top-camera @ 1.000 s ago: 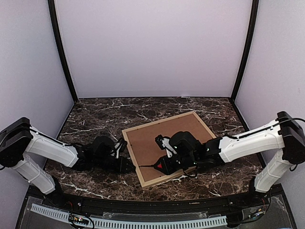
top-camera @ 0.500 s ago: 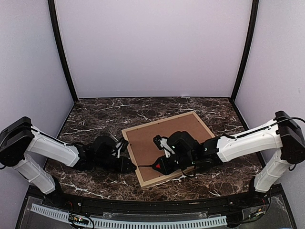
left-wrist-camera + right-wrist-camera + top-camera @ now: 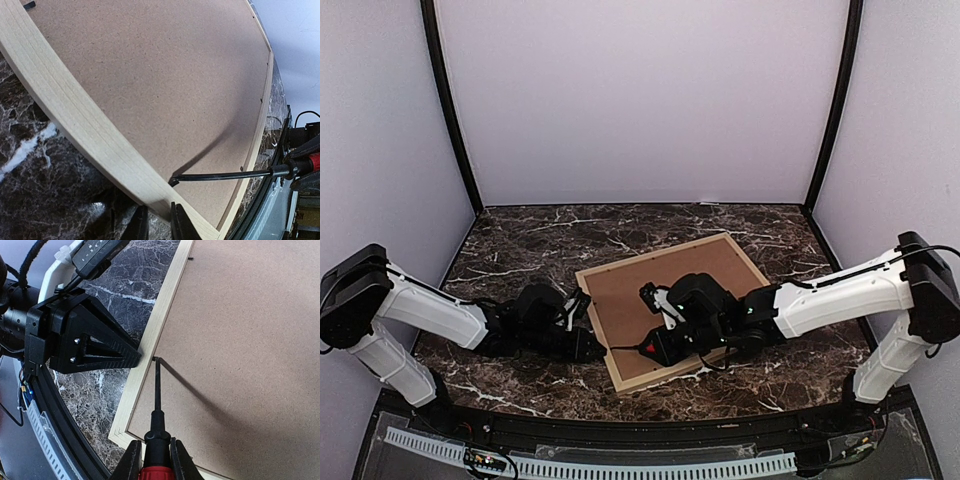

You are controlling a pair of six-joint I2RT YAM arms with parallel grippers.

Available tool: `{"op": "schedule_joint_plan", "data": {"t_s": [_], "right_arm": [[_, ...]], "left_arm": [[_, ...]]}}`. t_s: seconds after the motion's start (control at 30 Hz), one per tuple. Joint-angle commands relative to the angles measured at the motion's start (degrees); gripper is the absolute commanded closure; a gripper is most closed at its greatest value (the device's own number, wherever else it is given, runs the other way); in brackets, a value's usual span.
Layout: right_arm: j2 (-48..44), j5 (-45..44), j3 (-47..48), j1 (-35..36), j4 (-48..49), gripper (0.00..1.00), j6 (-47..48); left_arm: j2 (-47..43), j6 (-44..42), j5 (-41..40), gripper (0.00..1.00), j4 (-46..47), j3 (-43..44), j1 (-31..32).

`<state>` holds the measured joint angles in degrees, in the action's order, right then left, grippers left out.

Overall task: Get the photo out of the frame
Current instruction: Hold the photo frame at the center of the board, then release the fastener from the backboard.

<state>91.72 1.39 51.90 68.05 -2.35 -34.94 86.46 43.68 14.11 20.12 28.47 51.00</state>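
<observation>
Frame [image 3: 650, 255] lies face down on marble table [image 3: 520, 240], near the front, between the 2 arms; brown backing board [image 3: 620, 300] faces up, so photo is hidden; right gripper [image 3: 152, 460] clamped on red-handled screwdriver [image 3: 156, 400], tip at frame's inner left edge, on the board; left gripper [image 3: 157, 220] sits at frame's outer left edge, jaws narrow with a thin slit; cannot tell if they pinch anything.

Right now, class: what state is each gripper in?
Left gripper: at the frame edge; nearly closed.
Right gripper: closed on the screwdriver.
</observation>
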Motion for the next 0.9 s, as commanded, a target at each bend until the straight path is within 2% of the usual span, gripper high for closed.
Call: {"op": "schedule_joint_plan", "data": {"t_s": [0.0,0.87], "right_arm": [[-0.27,2.48,2.88,2.16,1.11,1.00,0.72],[0.05,3.17,5.68,4.52,1.13,1.00,0.11]], "left_arm": [[1.04,-1.02,-1.08,0.83,-0.46,0.91,0.57],[1.03,-0.18,-2.42,0.85,-0.70,0.77,1.10]]}}
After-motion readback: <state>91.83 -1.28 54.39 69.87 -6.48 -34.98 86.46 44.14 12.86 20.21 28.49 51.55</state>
